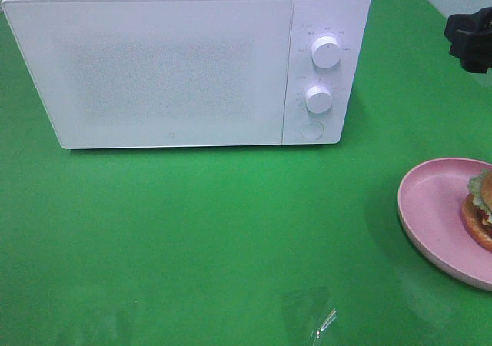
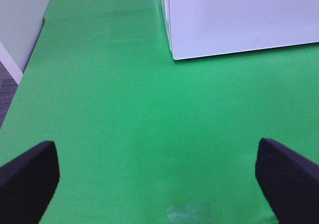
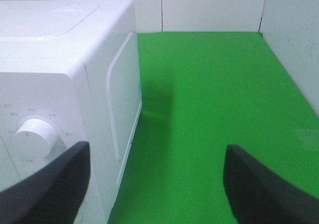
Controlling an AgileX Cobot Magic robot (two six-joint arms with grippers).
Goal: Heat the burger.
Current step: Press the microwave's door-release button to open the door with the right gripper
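Both my grippers empty, jaws wide apart. Left gripper [image 2: 157, 181] over green cloth [image 2: 124, 109], microwave [image 2: 239, 20] corner ahead. Right gripper [image 3: 159, 184] beside microwave's knob [image 3: 32, 137] end. Burger [image 1: 480, 207] on pink plate [image 1: 430, 207], behind right gripper.

burger [image 1: 480, 211] — cut by frame edge | plate [image 1: 434, 200] — likewise | dial [image 1: 326, 51] labels unreadable

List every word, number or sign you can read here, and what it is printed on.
Nothing can be read.
On the microwave, the markings around the upper dial and the lower dial are too small and blurred to read.
The small mark low on its door is too small to read.
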